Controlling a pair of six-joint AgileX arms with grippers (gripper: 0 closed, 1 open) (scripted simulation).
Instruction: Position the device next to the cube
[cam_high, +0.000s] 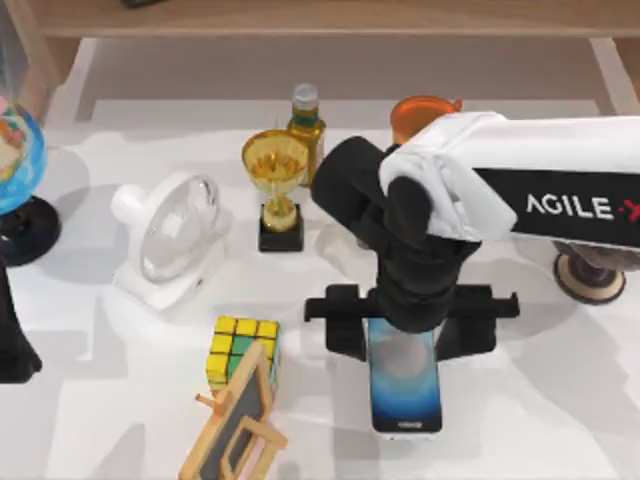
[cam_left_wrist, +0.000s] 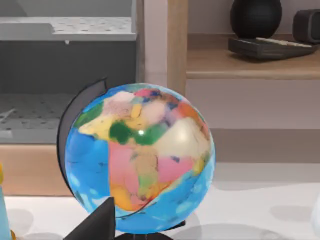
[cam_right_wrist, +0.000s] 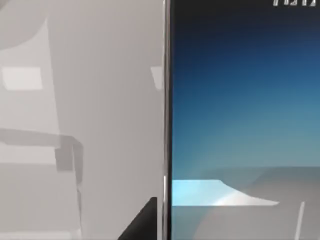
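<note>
Glossy blue screen: the device (cam_high: 405, 385) lies flat on the white surface (cam_high: 530, 400) at lower centre of the top view, its upper end under the right end effector (cam_high: 410, 335).
Right end effector: directly over the device's upper end, black fingers (cam_high: 345, 338) spread to either side of it; whether they are clamped on its edges I cannot tell.
Left arm: parked at the left edge of the top view, beside the globe (cam_left_wrist: 137, 157).
Cube: the cube (cam_high: 243, 350) sits at lower centre-left, touching or just beside the chalkboard easel (cam_high: 232, 425); a clear strip of surface separates it from the device.
Risk, slip: a thin, smooth phone offers little edge; in my judgement a shallow hold could let it twist or drop.
Risk, collision: a leftward move carried too far could push the cube into the easel.
Risk, behind: trophy (cam_high: 277, 190) stands above the strip, close to the arm's elbow.
Open room: the strip right of the cube; ample bare surface at lower right.
</note>
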